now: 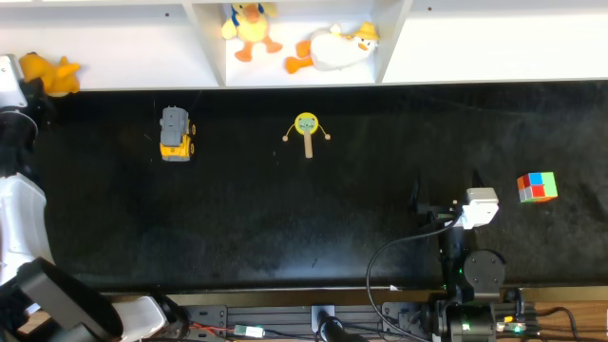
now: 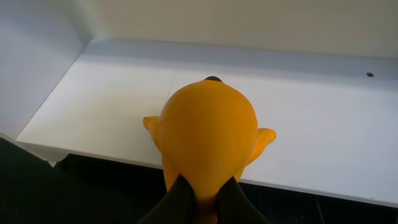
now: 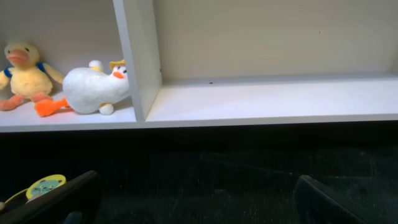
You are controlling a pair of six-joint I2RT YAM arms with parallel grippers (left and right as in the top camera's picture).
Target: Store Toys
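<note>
At the upper left of the top view, the orange toy [image 1: 52, 74] is partly hidden behind the left arm [image 1: 14, 123], and its kind cannot be told. At top centre, the frame's edge clips the yellow duck [image 1: 249, 24]. In the right wrist view, the right gripper [image 3: 198, 186] half covers the rattle [image 3: 43, 185].

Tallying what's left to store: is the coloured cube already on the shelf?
No, the coloured cube lies on the black mat near its right edge, short of the shelf.

It looks like a robot lab: a black counter [image 1: 285, 218], loose cables [image 1: 370, 275], a plain white shelf [image 1: 475, 47].
</note>
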